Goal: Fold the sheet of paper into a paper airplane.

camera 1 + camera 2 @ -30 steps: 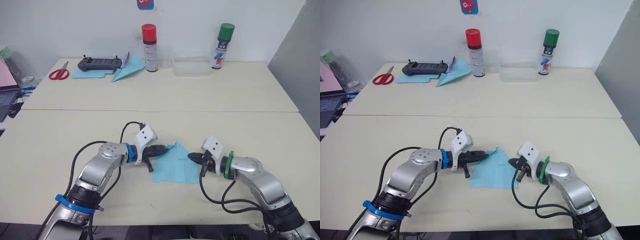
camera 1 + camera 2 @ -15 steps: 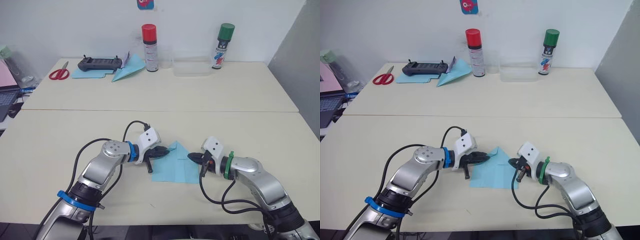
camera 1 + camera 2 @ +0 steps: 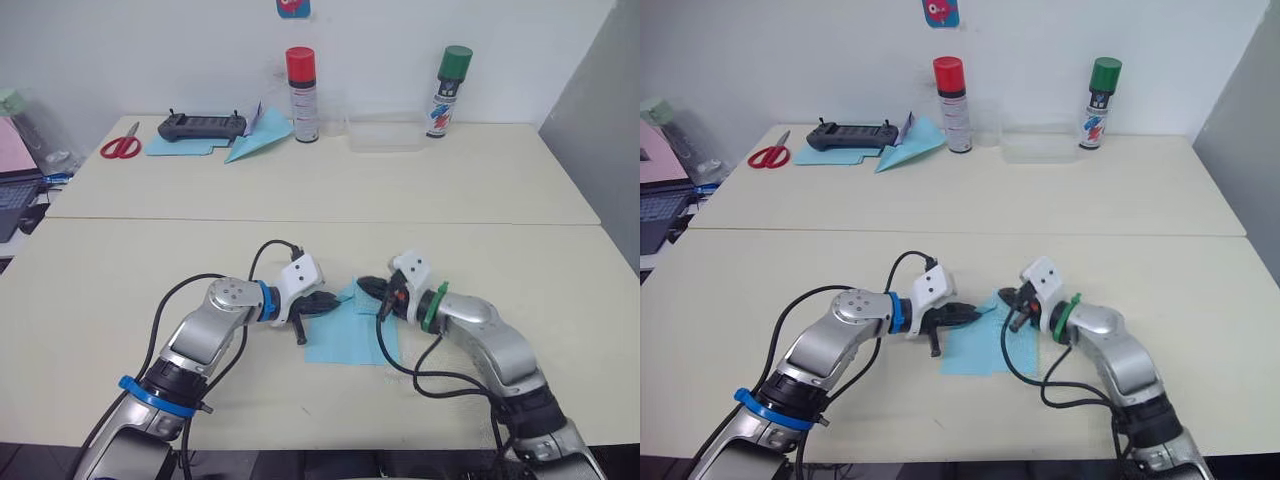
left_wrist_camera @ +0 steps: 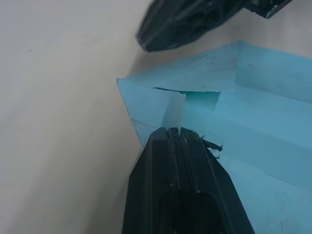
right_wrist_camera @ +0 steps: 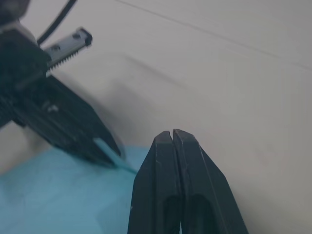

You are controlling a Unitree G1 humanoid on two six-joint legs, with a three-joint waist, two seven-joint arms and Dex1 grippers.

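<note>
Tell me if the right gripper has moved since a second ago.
Yes. The right gripper has shifted toward the robot's left and farther away, from the sheet of paper's right edge to its peak.

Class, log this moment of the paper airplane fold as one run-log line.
stage: early fold | left gripper: shut on sheet of paper, pinching a flap | right gripper: shut, tip near the sheet's far corner | sheet: on table

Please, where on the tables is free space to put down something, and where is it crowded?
Free: the far table between the clear box and the near seam, and the near table's outer sides. Crowded: the far-left corner around the scissors and controller, and the middle around the sheet.
</note>
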